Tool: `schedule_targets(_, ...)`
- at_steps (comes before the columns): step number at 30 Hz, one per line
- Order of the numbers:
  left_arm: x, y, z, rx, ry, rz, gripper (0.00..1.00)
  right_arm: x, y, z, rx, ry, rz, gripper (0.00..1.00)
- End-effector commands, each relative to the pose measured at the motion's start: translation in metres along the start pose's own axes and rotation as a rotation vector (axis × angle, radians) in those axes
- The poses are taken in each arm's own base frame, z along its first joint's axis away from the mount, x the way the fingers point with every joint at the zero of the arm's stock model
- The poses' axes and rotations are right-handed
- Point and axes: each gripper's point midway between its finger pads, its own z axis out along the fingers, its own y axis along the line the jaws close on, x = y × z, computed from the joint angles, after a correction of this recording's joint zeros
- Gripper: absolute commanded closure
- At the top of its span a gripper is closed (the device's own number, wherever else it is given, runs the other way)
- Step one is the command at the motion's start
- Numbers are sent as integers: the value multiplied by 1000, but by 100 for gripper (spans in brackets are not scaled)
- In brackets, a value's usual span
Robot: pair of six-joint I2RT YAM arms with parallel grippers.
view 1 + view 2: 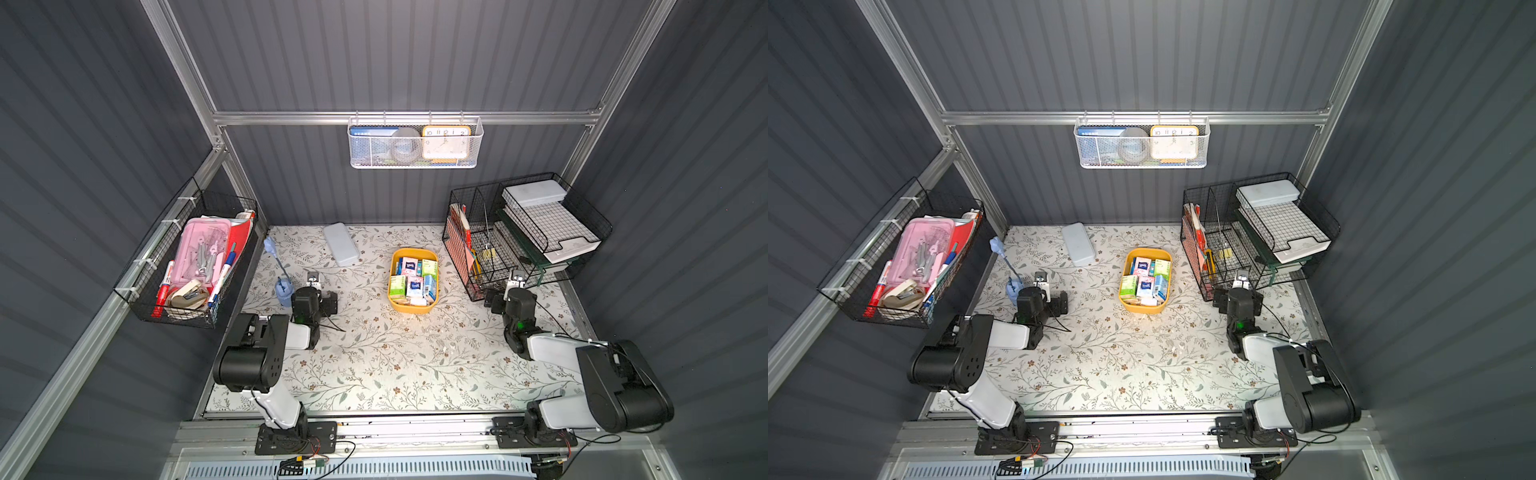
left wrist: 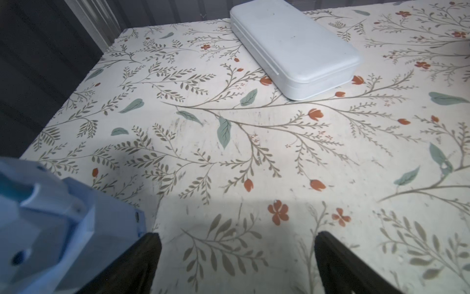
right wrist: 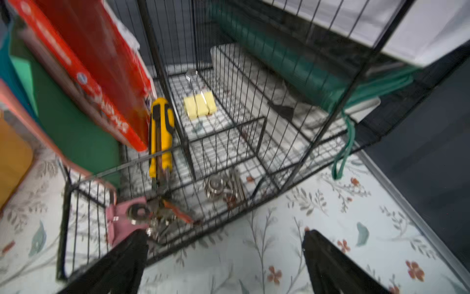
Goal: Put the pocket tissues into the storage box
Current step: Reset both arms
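The pocket tissues [image 1: 413,279] lie packed inside the storage box [image 1: 412,308], which sits toward the back of the floral table [image 1: 374,365], between the two arms in both top views. A grey lidded case [image 1: 340,245] lies apart from it on the left arm's side, and a black wire organizer [image 1: 490,266] stands near it on the right. The left gripper [image 2: 236,235] hangs over bare cloth, jaws wide and empty, with a light blue holder [image 1: 284,291] just beside it. The right gripper [image 3: 226,233] is also spread wide and empty, close to the organizer's front corner, where a yellow utility knife [image 3: 161,132] leans inside the mesh
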Motion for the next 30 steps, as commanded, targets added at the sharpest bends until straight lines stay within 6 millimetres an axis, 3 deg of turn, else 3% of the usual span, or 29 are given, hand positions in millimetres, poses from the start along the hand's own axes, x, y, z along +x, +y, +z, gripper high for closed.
schedule_targets(1,-21,-3,-2,35,-99,-35,1,-7,-1,11,-32,-62,18,1)
schedule_targets(3,-20,-4,-2,36,-89,-33,1,9,-9,13,-61,31,80,1)
schedule_targets(5,-21,-3,-1,34,-89,-33,1,2,-12,18,-75,-75,108,1)
schedule_targets(8,-21,-5,-2,47,-90,-27,1,10,-7,17,-100,49,89,1)
schedule_targets(11,-20,-11,-2,76,-90,-11,1,3,-11,15,-82,-63,99,1)
schedule_targets(15,-23,-5,-9,49,-136,-31,1,8,-19,15,-30,10,118,1)
schedule_targets(17,-19,-4,1,47,-71,-30,1,8,-18,16,-38,8,111,1)
schedule_targets(30,-20,-7,0,63,-79,-24,1,5,-17,17,-46,-46,114,1)
